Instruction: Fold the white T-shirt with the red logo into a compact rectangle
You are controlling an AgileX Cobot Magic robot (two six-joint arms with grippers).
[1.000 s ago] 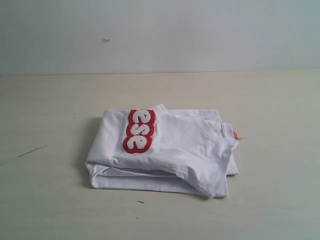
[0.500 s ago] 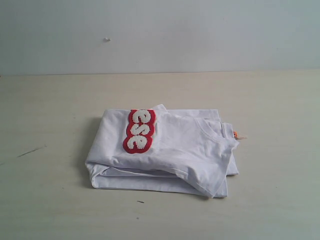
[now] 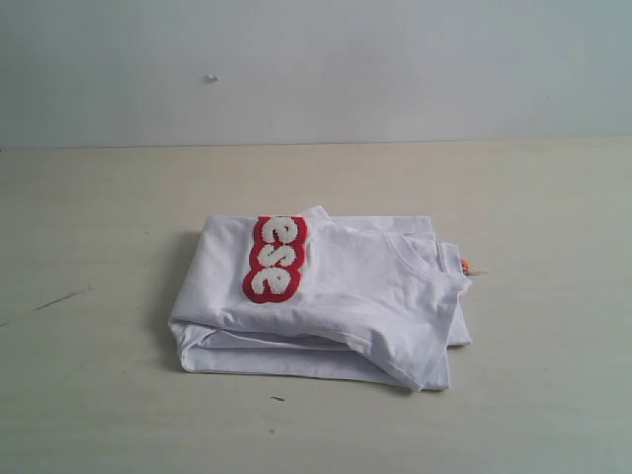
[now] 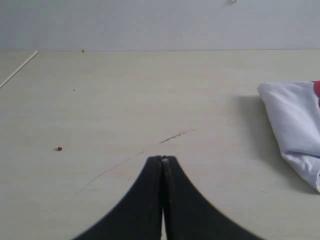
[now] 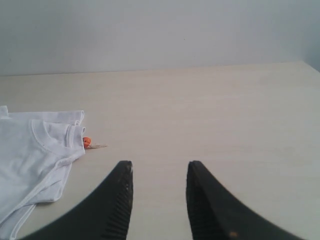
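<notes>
Room camera: the shirt (image 3: 316,296) is lying on the table (image 3: 89,405) as a chunky folded rectangle. The logo (image 3: 276,259) is sitting on its top layer and the collar (image 3: 420,252) is facing up at the other end. No arms are showing, so I'm guessing the folding's basically done, though the edges are uneven.

Left wrist camera: the left gripper (image 4: 162,159) is hanging well off the shirt's side, pinched closed on nothing.

Right wrist camera: the right gripper (image 5: 159,172) is hovering well off past the shirt's collar end, away from the orange tag (image 5: 87,142). Its jaws are parted and empty, probably parked clear so it isn't dragging the fold.
</notes>
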